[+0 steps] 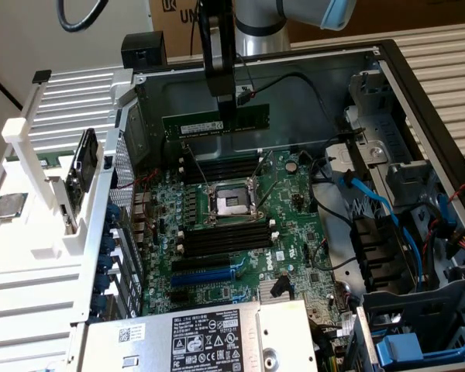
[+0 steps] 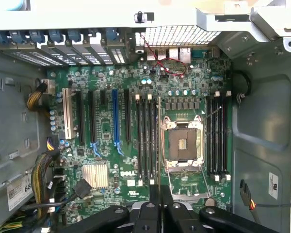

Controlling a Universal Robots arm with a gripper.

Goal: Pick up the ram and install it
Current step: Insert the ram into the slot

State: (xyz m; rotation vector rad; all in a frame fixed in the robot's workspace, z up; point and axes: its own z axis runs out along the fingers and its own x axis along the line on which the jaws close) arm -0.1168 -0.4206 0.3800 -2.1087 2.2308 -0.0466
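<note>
My fingers (image 2: 149, 208) are clamped on the ram (image 1: 190, 124), pinching its upper edge near the middle, so the gripper (image 1: 227, 115) holds it level in the air over the motherboard (image 1: 298, 232) inside the open case. The pick is done; the seating is not. I judge the stick well clear of the black memory slots (image 1: 221, 239) beside the CPU socket (image 1: 229, 203), and those slots look empty. As for writing, the stick's white label strip is too small to read, DELL (image 2: 131, 174) is printed on the board, and the power supply label (image 1: 205, 337) carries fine print I can't make out
</note>
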